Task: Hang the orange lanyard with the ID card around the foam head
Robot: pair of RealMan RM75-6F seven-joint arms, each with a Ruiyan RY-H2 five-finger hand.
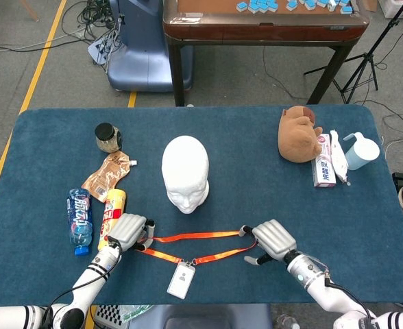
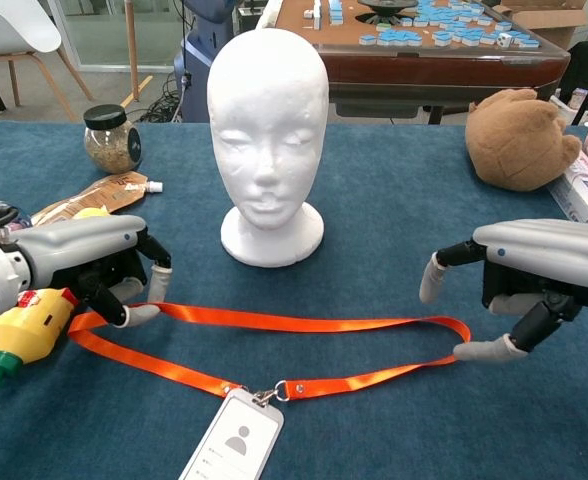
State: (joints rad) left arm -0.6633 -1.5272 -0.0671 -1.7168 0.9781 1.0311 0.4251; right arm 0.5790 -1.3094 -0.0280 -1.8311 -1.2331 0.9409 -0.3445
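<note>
Foam head (image 2: 268, 140): stood upright on the blue table (image 1: 242, 147), centre, face turned toward the robot; nothing is hung on it.
Orange lanyard (image 2: 304, 322): laid flat on the cloth in front of the foam head as a long narrow loop stretched left to right, apart from the head's base.
ID card (image 2: 236, 444): lying on the table at the near side of the loop, attached by a metal clip at the strap's junction.
Left hand (image 2: 79, 262): fingers curled around the left end of the strap, which is held at the fingertips; hand resting low by the yellow bottle (image 2: 22, 334).
Right hand (image 2: 534, 272): fingers spread, thumb low on the cloth at the right end of the loop; the strap is touched or nearly touched there, but no closed grip is seen.
Left side of table: jar (image 1: 107, 136), brown pouch (image 1: 107, 175), water bottle (image 1: 79, 220).
Right side of table: plush toy (image 1: 297, 133), toothpaste box (image 1: 324, 168), white pitcher (image 1: 361, 151).
</note>
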